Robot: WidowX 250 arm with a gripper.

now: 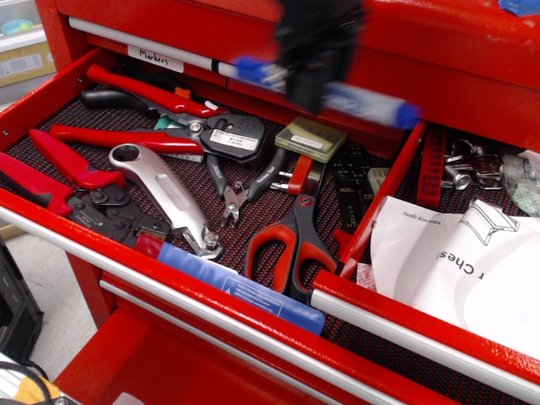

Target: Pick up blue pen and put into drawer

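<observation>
end effector [319, 80]: blurred, pinching the blue pen [371, 105] | pen: level in the air above the tool compartment | drawer [422, 325]: open at right, holds paper sheets [456, 261]

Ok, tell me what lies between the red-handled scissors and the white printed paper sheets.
In the only view, the red divider wall runs between the scissors and the paper sheets. It is the side of the drawer holding the paper.

Red-handled scissors [291, 245], red pliers [63, 160], silver wrench [164, 194], blue strip [240, 287]
</observation>
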